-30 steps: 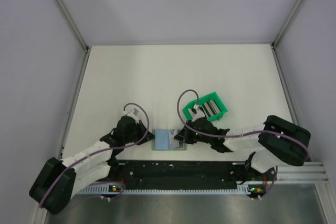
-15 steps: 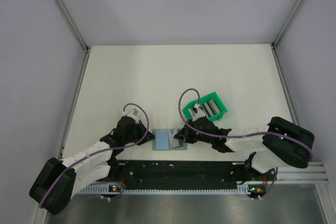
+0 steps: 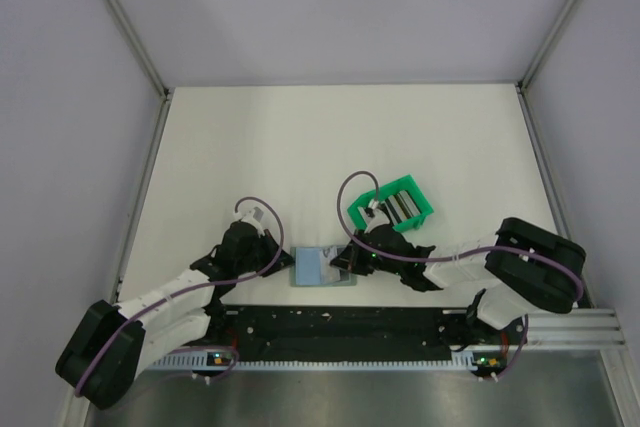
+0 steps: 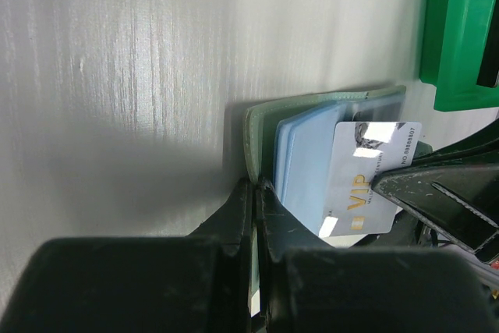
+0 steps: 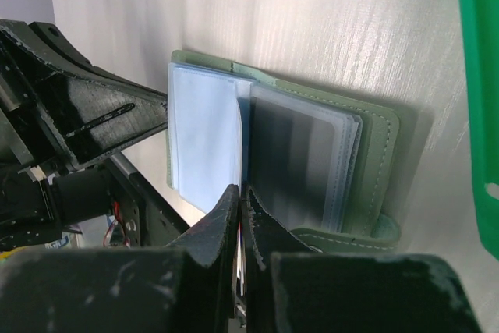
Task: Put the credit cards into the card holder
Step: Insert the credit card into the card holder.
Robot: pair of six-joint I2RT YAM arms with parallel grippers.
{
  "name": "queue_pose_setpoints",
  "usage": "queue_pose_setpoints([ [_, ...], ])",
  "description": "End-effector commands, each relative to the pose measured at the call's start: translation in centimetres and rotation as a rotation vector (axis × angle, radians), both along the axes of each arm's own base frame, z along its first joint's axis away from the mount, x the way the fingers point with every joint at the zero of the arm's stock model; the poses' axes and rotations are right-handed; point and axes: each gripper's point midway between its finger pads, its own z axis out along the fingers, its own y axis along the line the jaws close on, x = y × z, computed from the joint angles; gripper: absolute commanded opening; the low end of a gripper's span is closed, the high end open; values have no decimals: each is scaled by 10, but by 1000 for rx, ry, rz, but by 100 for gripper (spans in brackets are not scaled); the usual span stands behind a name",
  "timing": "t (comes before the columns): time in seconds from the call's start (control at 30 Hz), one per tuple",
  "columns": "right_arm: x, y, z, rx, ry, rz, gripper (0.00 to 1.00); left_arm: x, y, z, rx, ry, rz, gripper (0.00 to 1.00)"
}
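Grey-green outside and light blue inside, the holder lies open and flat on the table. It is close to the near edge, about midway between the left and right edges. Its stack of clear pockets is fanned apart. The left-hand ones look pale blue and the right-hand ones dark grey.

A whitish card marked "VIP" in gold sits tilted over the dark grey pockets, with its leading end at the gap between the two stacks. From the right wrist it is seen only edge-on, as a thin pale line standing up from the holder's middle.

The right claw is clenched on the card's trailing end, and comes at the holder from the right. The left claw is clenched too. Its tips touch the holder's left edge near its middle, but I cannot tell whether they pinch the cover or only press against it.

A bright green bin stands just beyond the right claw, towards the far right. It holds dark and pale strips, too small to make out.
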Motion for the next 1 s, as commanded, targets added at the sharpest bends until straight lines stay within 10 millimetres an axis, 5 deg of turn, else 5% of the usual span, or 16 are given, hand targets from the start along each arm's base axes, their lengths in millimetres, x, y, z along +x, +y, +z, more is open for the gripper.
queue_pose_setpoints([
  [0.0, 5, 8, 6, 52, -1, -6, 0, -1, 4, -5, 10, -2, 9, 0],
  [0.97, 11, -5, 12, -19, -44, -35, 0, 0, 3, -3, 10, -10, 5, 0],
])
